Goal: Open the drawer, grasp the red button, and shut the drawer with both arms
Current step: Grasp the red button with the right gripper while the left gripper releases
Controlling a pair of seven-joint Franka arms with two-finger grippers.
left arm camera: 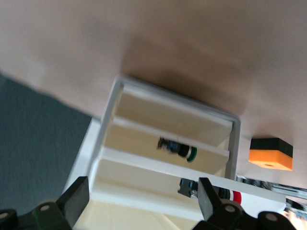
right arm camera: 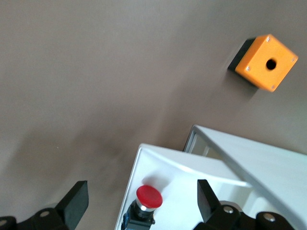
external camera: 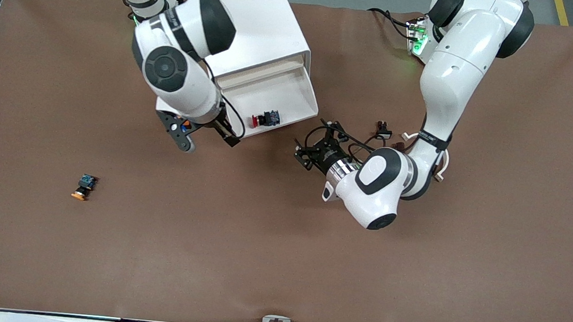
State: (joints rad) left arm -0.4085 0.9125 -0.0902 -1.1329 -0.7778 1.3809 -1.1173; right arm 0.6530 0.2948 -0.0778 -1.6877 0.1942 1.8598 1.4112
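Observation:
The white cabinet [external camera: 257,18] stands at the table's back, its drawer [external camera: 293,86] pulled out toward the front camera. The red-capped button [external camera: 264,119] lies in it on its side. My right gripper [external camera: 206,136] is open above the drawer's front corner toward the right arm's end. In the right wrist view [right arm camera: 142,194] the button [right arm camera: 148,197] shows between its fingers, untouched, inside the drawer [right arm camera: 192,191]. My left gripper [external camera: 310,143] is open, well above the table beside the drawer's other front corner, facing the cabinet. The left wrist view [left arm camera: 142,196] shows the drawer [left arm camera: 144,191] and the button [left arm camera: 189,186], partly hidden.
An orange-capped button [external camera: 84,186] lies on the brown table toward the right arm's end. An orange cube [right arm camera: 266,62] with a round hole sits beside the cabinet and also shows in the left wrist view [left arm camera: 271,154]. A lower drawer holds a green-capped part [left arm camera: 180,149]. Small clips [external camera: 383,133] lie by the left arm.

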